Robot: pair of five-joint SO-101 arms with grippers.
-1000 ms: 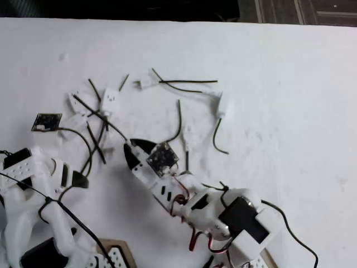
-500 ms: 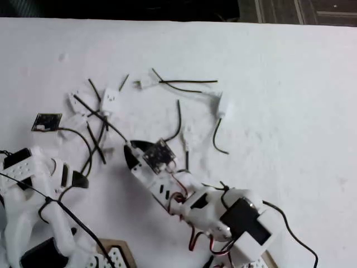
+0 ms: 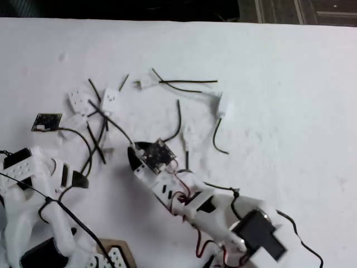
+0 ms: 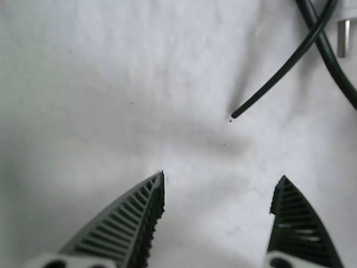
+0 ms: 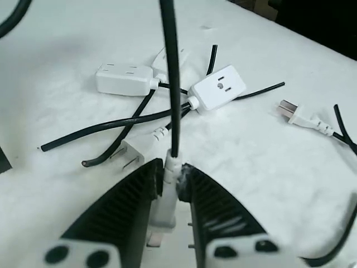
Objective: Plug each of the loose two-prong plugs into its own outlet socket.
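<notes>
Covering the high view, the white table (image 3: 290, 111) carries everything. Right gripper (image 3: 134, 152), lower centre, is clamped on a white plug (image 5: 166, 192), its cord rising. Left gripper (image 4: 223, 187), lower left, gapes over bare cloth. Outlet socket (image 3: 111, 98) and second socket (image 3: 78, 101) lie upper left, with a loose plug (image 3: 146, 84) nearby.

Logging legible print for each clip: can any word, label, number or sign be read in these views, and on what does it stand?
No text can be read in any view.
On the outlet socket: slots alone, no print visible.
On the plug held in the right gripper: no mark visible.
On the circuit board: any marking is too small to read.
</notes>
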